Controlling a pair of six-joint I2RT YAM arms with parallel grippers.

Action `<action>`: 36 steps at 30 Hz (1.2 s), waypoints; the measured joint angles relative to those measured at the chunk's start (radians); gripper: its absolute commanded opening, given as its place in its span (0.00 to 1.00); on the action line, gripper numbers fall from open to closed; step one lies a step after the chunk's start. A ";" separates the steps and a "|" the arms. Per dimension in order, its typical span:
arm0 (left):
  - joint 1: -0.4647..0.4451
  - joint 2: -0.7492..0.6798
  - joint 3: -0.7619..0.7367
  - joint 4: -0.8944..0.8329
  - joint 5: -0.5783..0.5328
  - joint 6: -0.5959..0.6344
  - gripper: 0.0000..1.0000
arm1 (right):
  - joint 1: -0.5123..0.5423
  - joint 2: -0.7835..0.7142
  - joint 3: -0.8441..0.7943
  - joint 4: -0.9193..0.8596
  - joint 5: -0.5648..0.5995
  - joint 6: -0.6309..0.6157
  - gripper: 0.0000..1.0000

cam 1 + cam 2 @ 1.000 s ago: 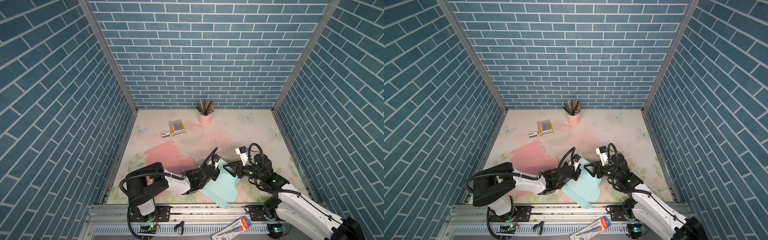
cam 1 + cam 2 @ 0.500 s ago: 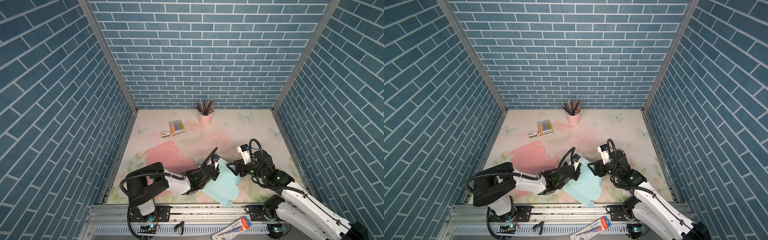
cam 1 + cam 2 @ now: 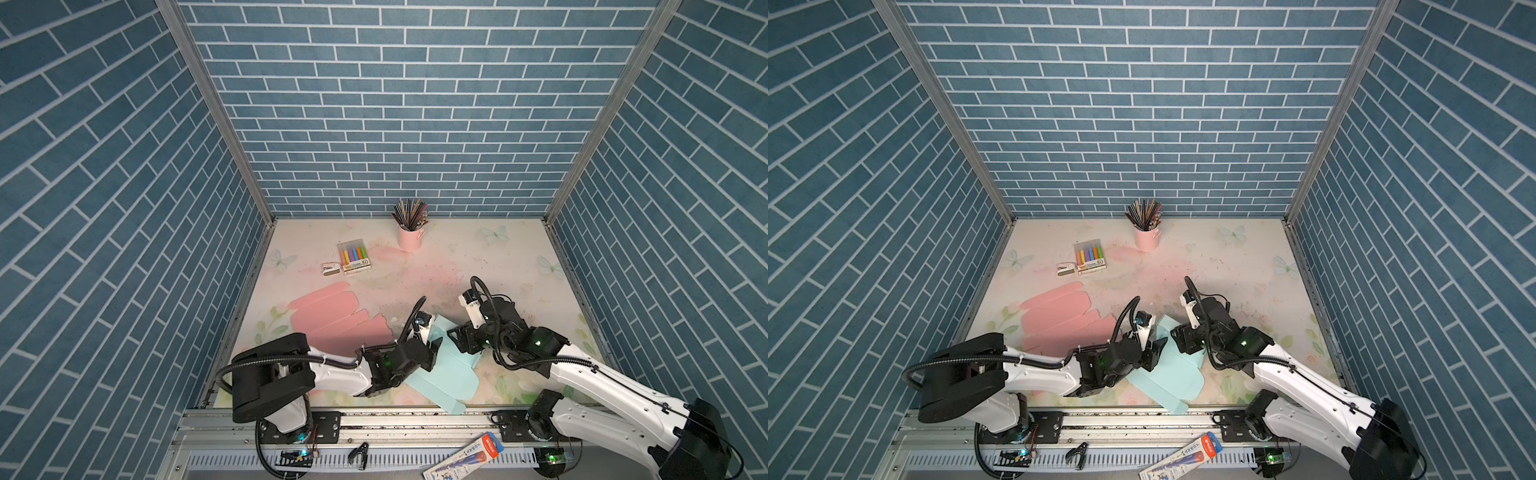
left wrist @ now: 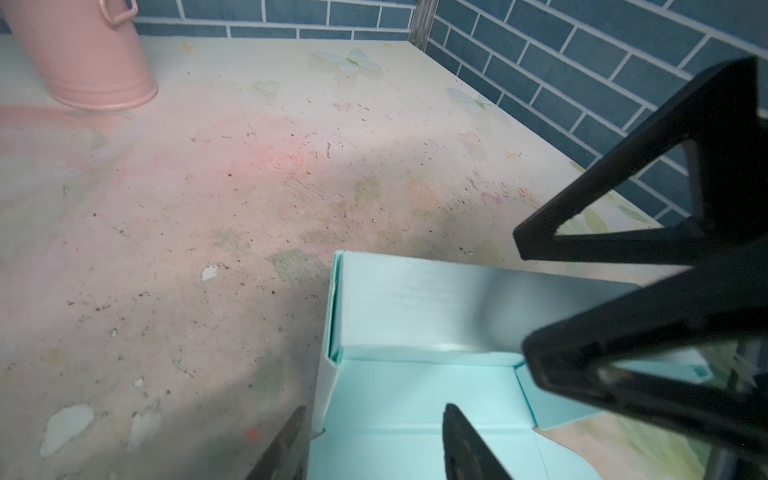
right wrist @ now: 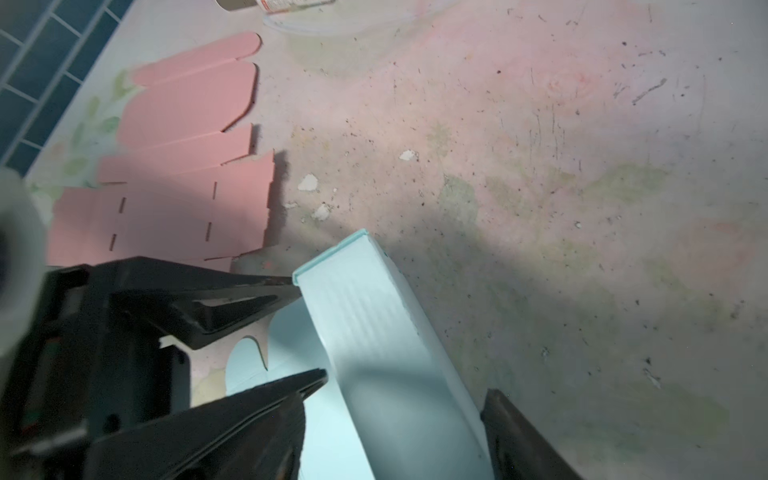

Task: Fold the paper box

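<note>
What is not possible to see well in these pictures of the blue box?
- Blue box: left part hidden under the left gripper in both top views.
- Pink sheet: near edge covered by the left arm, top views.
- Marker pack: label too small, top views.

We count two pincers, the left pincer (image 3: 434, 353) and the right pincer (image 3: 455, 343). On the tabletop (image 3: 478, 266) we find one pale blue paper box (image 3: 440, 382), one flat pink cardboard sheet (image 3: 332, 320), one pink cup (image 3: 409, 239), one pack of markers (image 3: 353, 257) and one small white case (image 3: 331, 269). In front of it lie one black clip (image 3: 359, 455) and one printed packet (image 3: 465, 455).
</note>
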 measured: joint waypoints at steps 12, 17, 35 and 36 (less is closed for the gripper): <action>-0.015 -0.212 -0.016 -0.257 0.039 -0.102 0.61 | 0.055 0.080 0.026 -0.057 0.115 0.000 0.71; -0.016 -0.302 -0.032 -0.335 0.046 -0.117 0.67 | 0.057 0.108 0.026 -0.060 0.133 0.000 0.70; 0.081 -0.541 -0.140 -0.396 0.117 -0.165 0.69 | -0.011 0.098 -0.011 0.002 0.093 0.004 0.66; 0.094 -0.561 -0.148 -0.395 0.122 -0.168 0.69 | -0.023 0.091 -0.019 0.011 0.082 0.004 0.66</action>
